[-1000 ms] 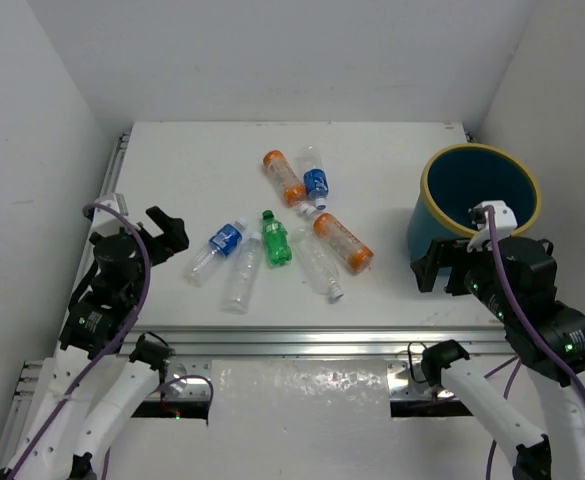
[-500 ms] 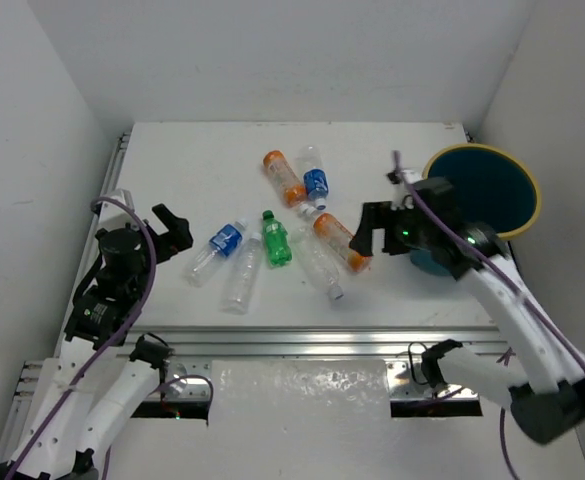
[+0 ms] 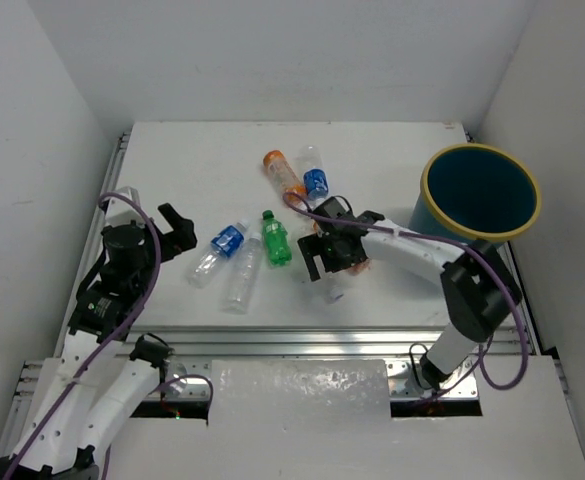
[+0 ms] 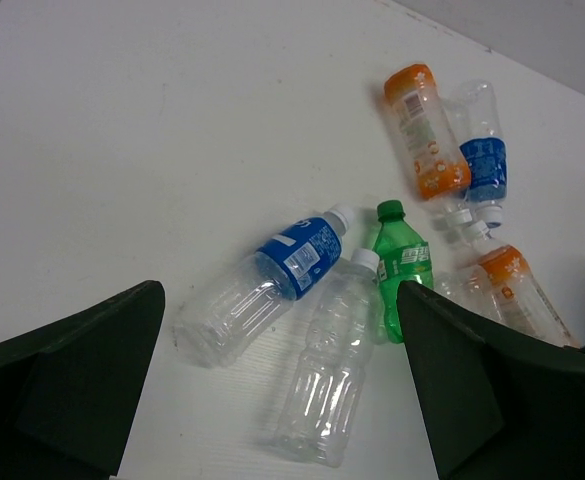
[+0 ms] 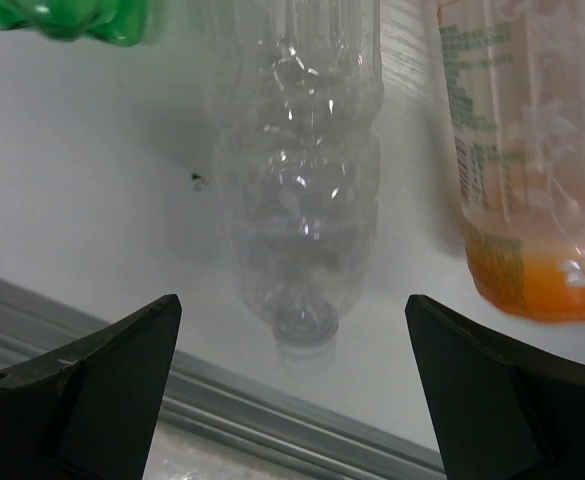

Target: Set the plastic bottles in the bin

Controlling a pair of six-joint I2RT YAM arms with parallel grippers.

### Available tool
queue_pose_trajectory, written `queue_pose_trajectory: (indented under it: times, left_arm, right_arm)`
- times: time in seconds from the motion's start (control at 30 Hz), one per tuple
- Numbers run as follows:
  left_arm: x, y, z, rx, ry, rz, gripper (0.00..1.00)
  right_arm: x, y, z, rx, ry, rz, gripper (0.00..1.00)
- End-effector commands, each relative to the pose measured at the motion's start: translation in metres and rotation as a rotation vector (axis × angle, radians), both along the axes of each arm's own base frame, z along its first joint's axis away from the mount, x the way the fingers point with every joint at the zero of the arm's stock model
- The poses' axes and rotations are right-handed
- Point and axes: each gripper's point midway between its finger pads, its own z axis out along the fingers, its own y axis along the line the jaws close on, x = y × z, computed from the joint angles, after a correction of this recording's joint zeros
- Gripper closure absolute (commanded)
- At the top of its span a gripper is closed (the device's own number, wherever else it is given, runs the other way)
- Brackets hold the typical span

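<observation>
bin (image 3: pixel 481 147) stood upright at the far right of the table (image 3: pixel 192 160), well apart from the plastic bottles (image 3: pixel 275 240) lying mid-table. right gripper (image 5: pixel 292 325) hung spread wide around a plain clear bottle (image 5: pixel 297 200) beside an orange bottle (image 5: pixel 517 150), not clamping either. left gripper (image 4: pixel 277 300) gaped open near a blue-labelled bottle (image 4: pixel 272 280).
</observation>
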Motion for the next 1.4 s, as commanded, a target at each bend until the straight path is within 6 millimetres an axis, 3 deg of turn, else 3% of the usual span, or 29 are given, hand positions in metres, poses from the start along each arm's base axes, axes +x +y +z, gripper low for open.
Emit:
queue_pose_trajectory:
  times: [0.0,0.1,0.13,0.23,0.27,0.33,0.43,0.47,0.53,0.57,0.63,0.7,0.73,0.77,0.8,0.83,0.87,0.97,1.03,1.17,1.33,1.37]
  left_arm:
    - [0.005,-0.002,0.012,-0.002,-0.055,-0.018,0.0]
    - [0.006,-0.004,0.011,-0.003,-0.052,-0.031,0.0]
    - [0.006,-0.005,0.011,-0.004,-0.053,-0.039,0.0]
    - [0.007,-0.008,0.01,-0.006,-0.049,-0.049,0.0]
    - [0.007,-0.008,0.01,-0.006,-0.048,-0.051,0.0]
    - [0.006,-0.008,0.011,-0.006,-0.052,-0.053,0.0]
    - [0.007,-0.01,0.011,-0.008,-0.054,-0.062,0.0]
    - [0.006,-0.01,0.011,-0.007,-0.054,-0.064,0.0]
    - [0.006,-0.01,0.011,-0.006,-0.054,-0.066,0.0]
    - [0.006,-0.01,0.012,-0.007,-0.057,-0.066,0.0]
    - [0.006,-0.01,0.011,-0.007,-0.057,-0.066,0.0]
    - [0.006,-0.011,0.011,-0.007,-0.055,-0.071,0.0]
    - [0.006,-0.011,0.011,-0.008,-0.055,-0.074,0.0]
    - [0.007,-0.012,0.01,-0.009,-0.053,-0.078,0.0]
    - [0.006,-0.012,0.01,-0.009,-0.053,-0.079,0.0]
    - [0.006,-0.013,0.01,-0.01,-0.053,-0.081,0.0]
    - [0.006,-0.013,0.009,-0.009,-0.05,-0.084,0.0]
    - [0.006,-0.014,0.009,-0.011,-0.054,-0.09,0.0]
    - [0.006,-0.017,0.009,-0.015,-0.055,-0.103,0.0]
    - [0.008,-0.021,0.005,-0.014,-0.039,-0.122,0.01]
    - [0.007,-0.023,0.006,-0.015,-0.043,-0.133,0.01]
    - [0.007,-0.024,0.006,-0.016,-0.043,-0.134,0.01]
  right_arm:
    - [0.036,0.02,0.004,0.001,-0.101,0.0,0.06]
    - [0.045,0.022,-0.017,-0.047,-0.082,0.0,0.1]
    - [0.044,0.022,-0.03,-0.063,-0.054,0.005,0.15]
    - [0.04,0.026,-0.041,-0.069,-0.034,0.019,0.31]
    - [0.038,0.026,-0.042,-0.066,-0.035,0.019,0.44]
    - [0.035,0.029,-0.035,-0.057,-0.05,0.028,0.54]
    - [0.031,0.028,0.0,-0.038,-0.109,0.032,0.71]
    - [0.034,0.03,0.028,0.006,-0.164,0.027,0.74]
    - [0.031,0.028,0.058,0.042,-0.208,0.026,0.74]
    - [0.033,0.026,0.093,0.091,-0.284,0.014,0.74]
    - [0.033,0.016,0.131,0.096,-0.359,0.011,0.74]
    - [0.045,-0.014,0.183,0.044,-0.503,-0.051,0.73]
    - [0.051,-0.027,0.195,0.015,-0.539,-0.081,0.73]
    - [0.064,-0.057,0.217,-0.012,-0.582,-0.157,0.73]
    - [0.072,-0.076,0.225,-0.022,-0.596,-0.205,0.73]
    - [0.084,-0.115,0.234,-0.051,-0.617,-0.313,0.73]
    - [0.09,-0.14,0.243,-0.086,-0.648,-0.389,0.73]
    - [0.094,-0.202,0.27,-0.124,-0.728,-0.592,0.73]
    - [0.096,-0.23,0.283,-0.137,-0.764,-0.691,0.72]
    - [0.103,-0.264,0.3,-0.16,-0.789,-0.797,0.71]
    - [0.11,-0.292,0.29,-0.207,-0.775,-0.87,0.65]
    - [0.11,-0.304,0.284,-0.227,-0.769,-0.901,0.57]
